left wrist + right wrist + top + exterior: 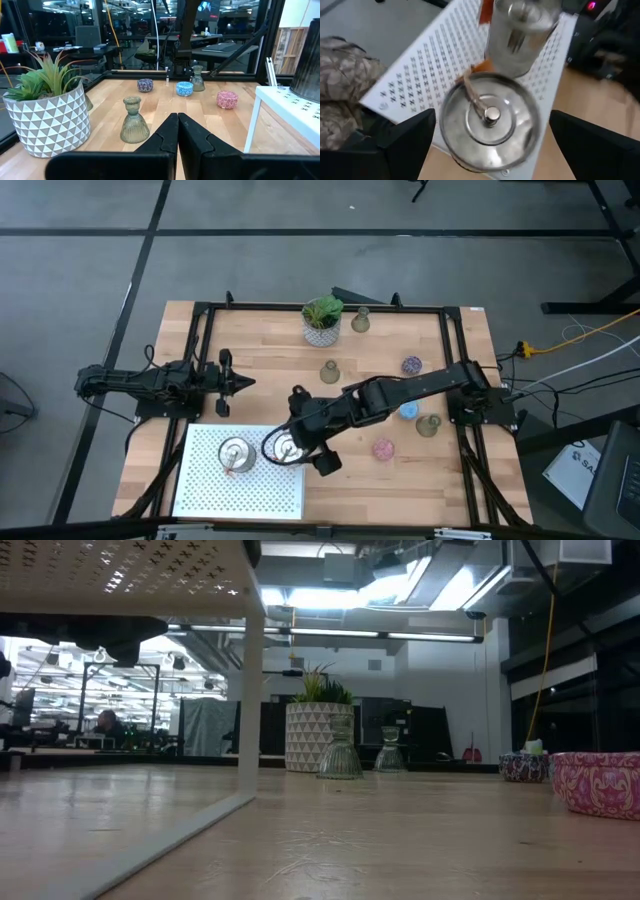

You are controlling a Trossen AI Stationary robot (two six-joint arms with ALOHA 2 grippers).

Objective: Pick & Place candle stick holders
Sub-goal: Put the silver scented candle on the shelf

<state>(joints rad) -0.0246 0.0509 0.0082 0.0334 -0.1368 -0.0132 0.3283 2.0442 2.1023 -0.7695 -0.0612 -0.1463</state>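
A light wooden counter (pixel 260 395) with a black metal frame around its edges. At the near left stands a white perforated platform (pixel 240 485) on thin white legs, carrying two shiny silver holders (pixel 236 452) side by side, the right one at its edge. At the far edge sits a green plant in a white patterned pot (pixel 322 322), an olive-grey holder (pixel 360 320) just to its right. Another olive-grey holder (pixel 330 371) stands mid-counter. Toward the right lie a speckled purple holder (pixel 411 365), a blue holder (pixel 408 411), a third olive-grey holder (pixel 428 426) and a pink holder (pixel 384 448).
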